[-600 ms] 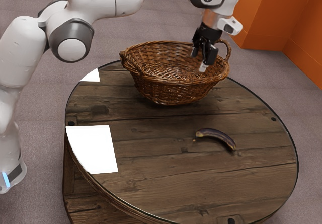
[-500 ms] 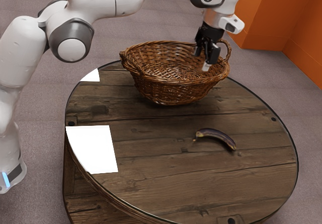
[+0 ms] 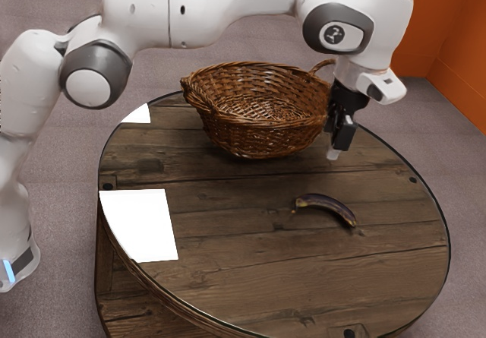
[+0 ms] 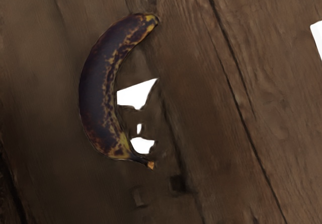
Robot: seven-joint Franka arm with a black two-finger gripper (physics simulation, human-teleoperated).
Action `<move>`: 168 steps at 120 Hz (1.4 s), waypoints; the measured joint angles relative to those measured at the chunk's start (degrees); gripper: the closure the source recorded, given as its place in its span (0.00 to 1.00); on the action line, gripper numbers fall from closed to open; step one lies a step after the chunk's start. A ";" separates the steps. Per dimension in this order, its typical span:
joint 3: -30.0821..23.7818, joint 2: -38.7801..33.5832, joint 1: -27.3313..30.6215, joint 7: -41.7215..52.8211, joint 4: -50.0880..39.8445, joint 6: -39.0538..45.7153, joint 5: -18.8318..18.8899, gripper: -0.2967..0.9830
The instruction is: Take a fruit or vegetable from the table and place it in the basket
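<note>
Plainly, end effector point(image 3: 334, 153) apart from banana point(image 4: 96, 90); opening unclear.

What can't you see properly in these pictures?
Part of the basket: exterior view, behind the gripper.
Underside of the banana: both views, hidden by its own top.
Lower part of the table: exterior view, cut off by the bottom edge.
Badge details: exterior view, too small.

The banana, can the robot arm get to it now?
Probably yes: the tool hangs near the banana, nothing seems to block the way between them, and the basket isn't over it.
</note>
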 joint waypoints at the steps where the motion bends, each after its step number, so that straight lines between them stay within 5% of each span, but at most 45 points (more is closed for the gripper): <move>1: -0.02 0.33 0.03 0.04 -0.01 0.20 0.13 0.23; 32: -0.04 14.33 2.07 2.54 -0.01 8.51 0.24 0.23; 121: 0.04 19.35 5.00 8.60 -0.01 15.12 -2.64 0.23; 150: 0.03 19.48 5.09 9.36 -0.01 15.16 -2.61 0.54; 168: 0.03 19.40 5.12 9.68 0.00 14.99 -2.53 0.63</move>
